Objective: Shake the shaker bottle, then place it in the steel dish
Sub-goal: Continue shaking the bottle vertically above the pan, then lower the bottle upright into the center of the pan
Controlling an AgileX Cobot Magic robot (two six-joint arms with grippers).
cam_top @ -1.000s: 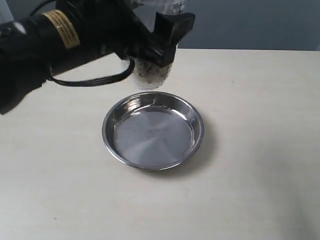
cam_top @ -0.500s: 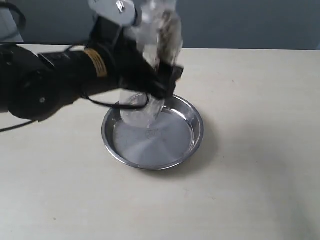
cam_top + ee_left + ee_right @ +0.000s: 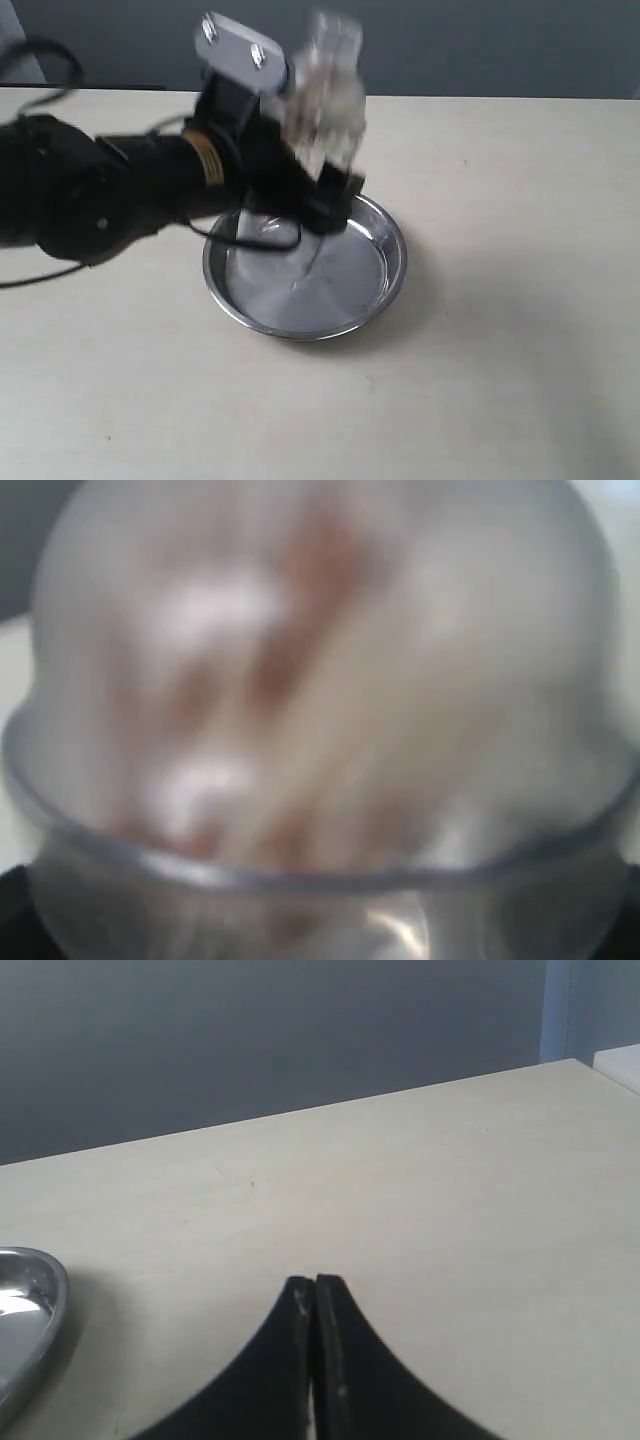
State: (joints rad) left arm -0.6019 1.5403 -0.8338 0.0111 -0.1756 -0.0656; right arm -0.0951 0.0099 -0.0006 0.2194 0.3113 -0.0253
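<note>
The shaker bottle [image 3: 325, 110] is a motion-blurred clear shape with pale and brown grains, held in the air above the far rim of the steel dish [image 3: 395, 262]. My left gripper [image 3: 322, 185] is shut on the bottle's lower body, its black arm reaching in from the left. In the left wrist view the bottle [image 3: 320, 680] fills the frame, blurred, with pinkish and brown grains. The dish's rim [image 3: 40, 1330] shows in the right wrist view. My right gripper [image 3: 315, 1282] is shut on nothing, low over the table away from the dish.
A pale beige tabletop [image 3: 520, 350] lies all round the dish, with a grey wall behind it. The left arm's black cable [image 3: 255, 240] hangs over the dish's left side.
The left arm has swung down and toward the dish, and the bottle has tipped and shifted between frames, blurred by fast motion. The dish has stayed in place.
</note>
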